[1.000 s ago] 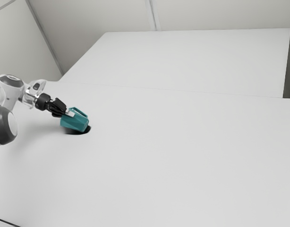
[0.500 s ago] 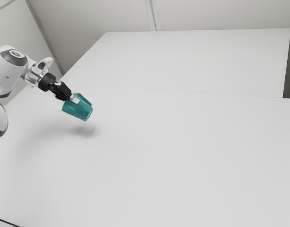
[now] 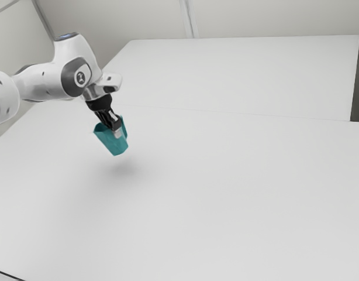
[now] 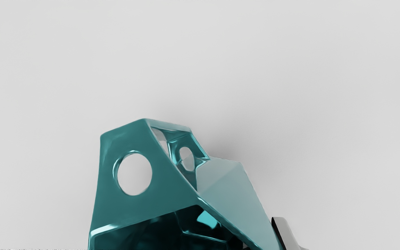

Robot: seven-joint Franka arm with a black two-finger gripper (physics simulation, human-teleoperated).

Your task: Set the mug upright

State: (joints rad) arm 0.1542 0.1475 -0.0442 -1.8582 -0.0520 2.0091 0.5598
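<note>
Exterior view: mug [image 3: 111, 144] now tilts less; gripper [image 3: 117, 132] clamping it points steeper.

The table [image 3: 238, 205] is plain white, its surface smooth and matte — a faint seam [image 3: 226, 113] runs across its far part. On it, toward the exterior view's left, lies a soft grey shadow [image 3: 124, 169] — blurred at its edges.

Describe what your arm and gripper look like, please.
My arm is white and smoothly rounded, with dark grey joint covers, a pale round emblem on one, and a silvery section near the wrist. My gripper is black, with slim fingers ending in light grey tips.
</note>
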